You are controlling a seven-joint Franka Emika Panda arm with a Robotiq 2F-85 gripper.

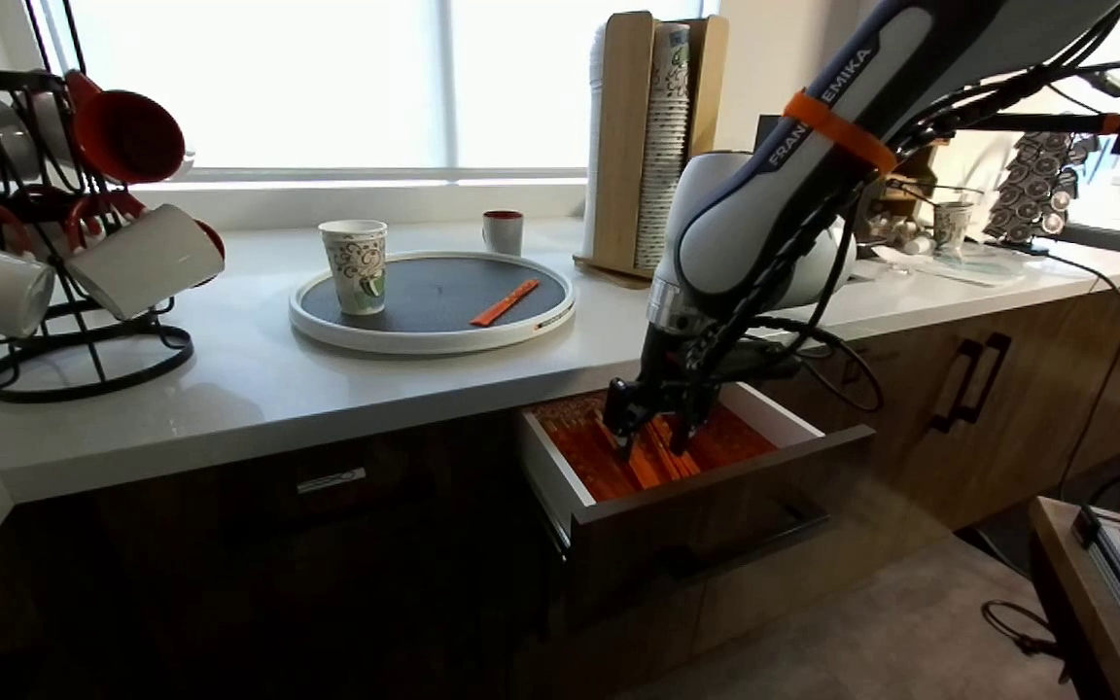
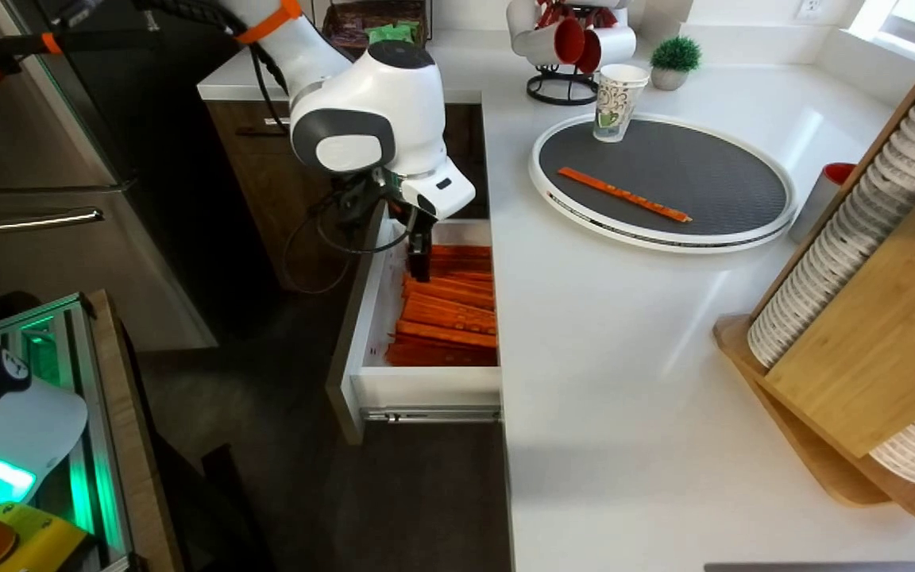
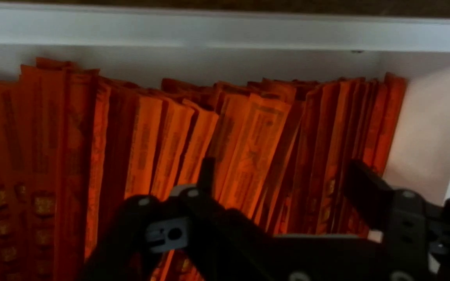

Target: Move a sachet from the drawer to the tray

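Many slim orange-red sachets (image 1: 657, 462) stand packed in the open drawer (image 1: 721, 478). They also show in an exterior view (image 2: 449, 314) and fill the wrist view (image 3: 254, 144), below the drawer's pale wall (image 3: 209, 29). My gripper (image 1: 651, 449) points down into the drawer over the sachets. In the wrist view its fingers (image 3: 281, 179) are wide apart with sachets below and between them. I cannot tell whether the fingertips touch any. The round tray (image 1: 434, 342), dark grey inside with a white rim, is on the counter. One sachet (image 2: 624, 195) lies flat on it.
A patterned paper cup (image 1: 356, 267) stands on the tray. A small mug (image 1: 503, 233) stands behind it. A wooden cup holder (image 1: 657, 146) stands beside the arm. A mug rack (image 1: 84, 243) is at the far end. The counter edge overhangs the drawer's back part.
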